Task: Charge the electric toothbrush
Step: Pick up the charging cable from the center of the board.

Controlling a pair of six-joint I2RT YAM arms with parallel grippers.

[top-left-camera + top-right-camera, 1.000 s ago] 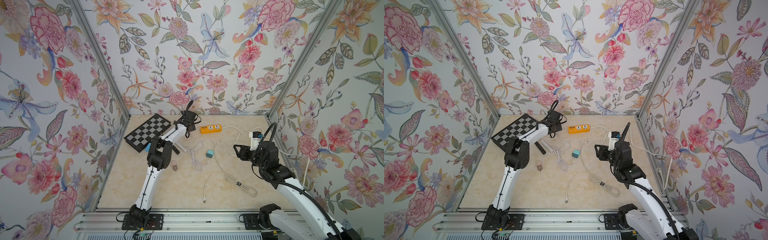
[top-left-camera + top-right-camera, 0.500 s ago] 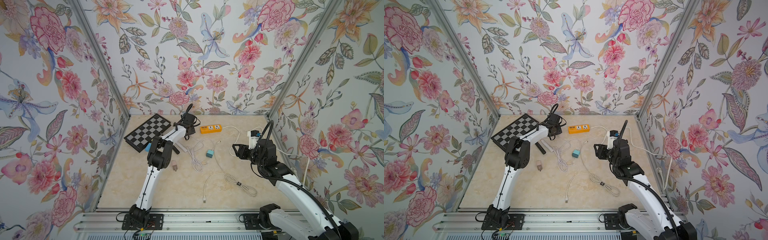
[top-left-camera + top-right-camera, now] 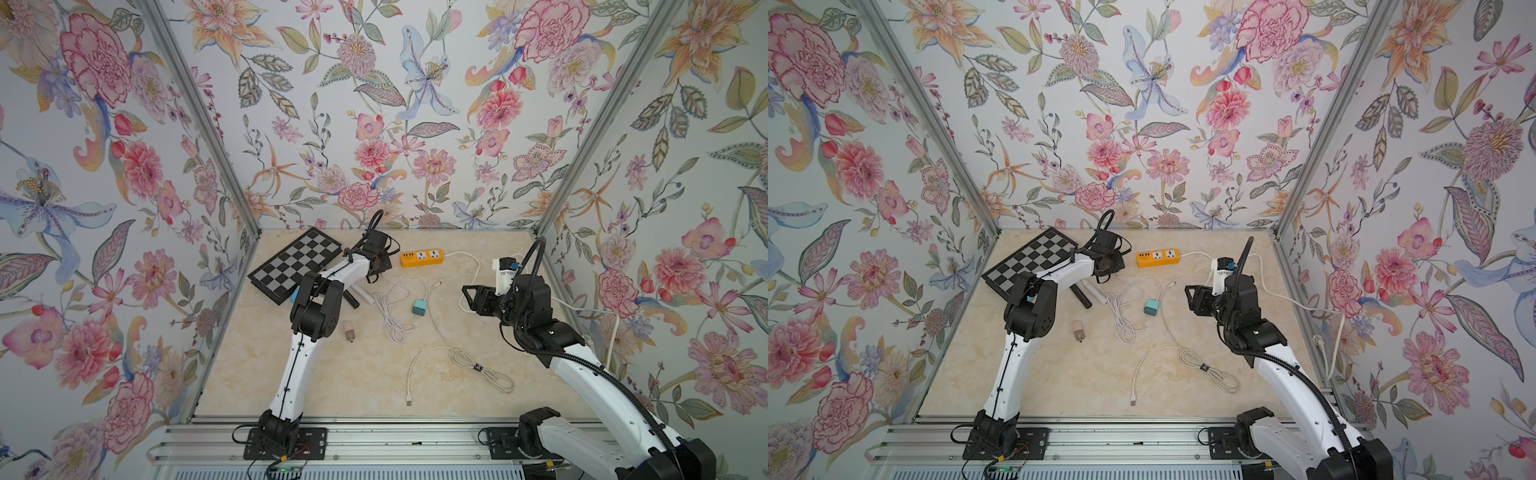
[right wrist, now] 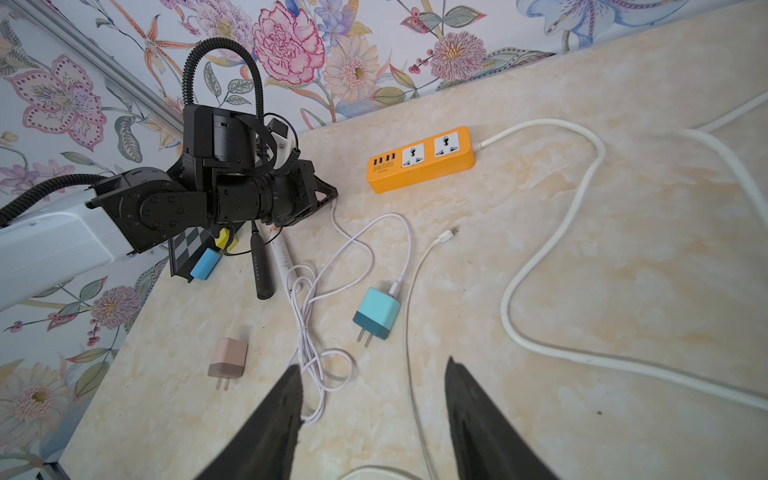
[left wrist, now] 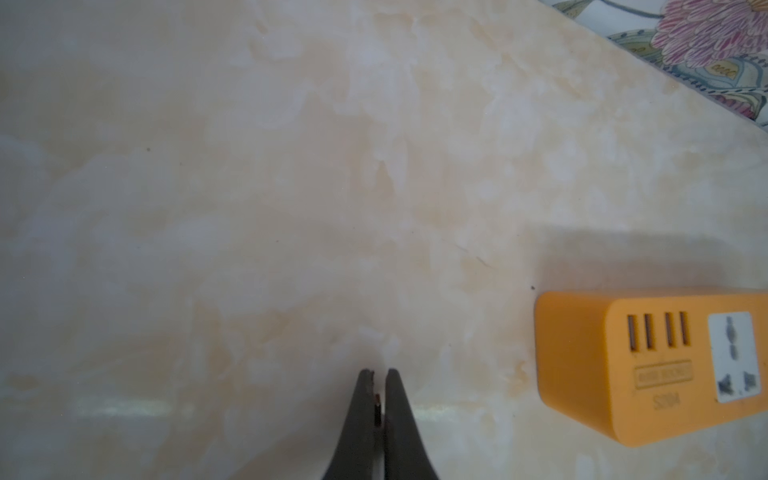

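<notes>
toothbrush (image 4: pixel 282 257): slim white stick with a smooth body, lying flat on the marbled worktop (image 3: pixel 353 374) in its far left quarter, just off the near corner of the chessboard (image 3: pixel 295 264). its far end runs under the body of the left pincer. a black handle (image 4: pixel 259 270) of like shape, with a row of ribs down its grip, lies just beside it, almost parallel.

left pincer (image 5: pixel 379 376): fingers drawn together on the end of the white cable (image 4: pixel 409 249), low over the worktop between the toothbrush and the orange power strip (image 4: pixel 419 160), which sits along the far edge near its middle. the cable loops over the worktop past the toothbrush's near end and is plugged into the teal adapter (image 4: pixel 376 313), which lies flat, prongs free, near the worktop's centre.

right pincer (image 4: pixel 372 365): fingers apart with nothing between them, hovering toward the right edge.

a pink adapter (image 4: pixel 228 357) lies nearer the left edge. a second white cable (image 3: pixel 457 357) lies loose toward the near edge.
</notes>
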